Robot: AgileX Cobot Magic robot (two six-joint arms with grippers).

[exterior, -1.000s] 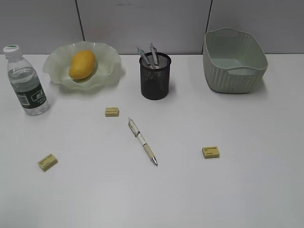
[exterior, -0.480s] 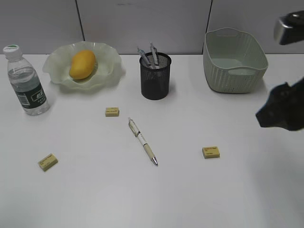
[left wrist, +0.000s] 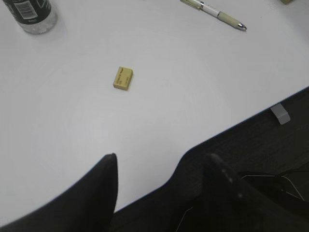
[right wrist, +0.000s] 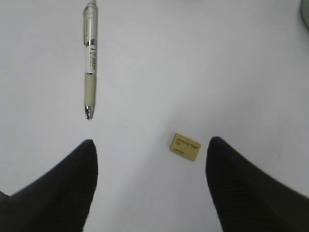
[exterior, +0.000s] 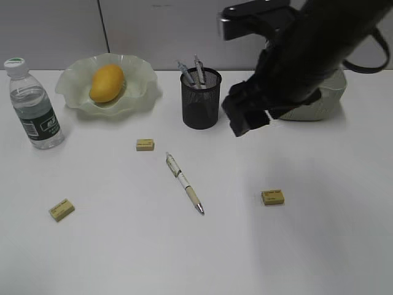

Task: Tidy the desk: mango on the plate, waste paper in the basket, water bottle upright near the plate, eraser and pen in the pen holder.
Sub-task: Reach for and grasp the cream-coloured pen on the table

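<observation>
Right gripper (right wrist: 149, 181) is hanging spread over an eraser (right wrist: 185, 146) beside the pen (right wrist: 90, 60). Left gripper (left wrist: 159, 188), also spread, is showing the desk (left wrist: 193, 82) edge. Mango (exterior: 107, 83) is sitting on the plate (exterior: 144, 86).
</observation>
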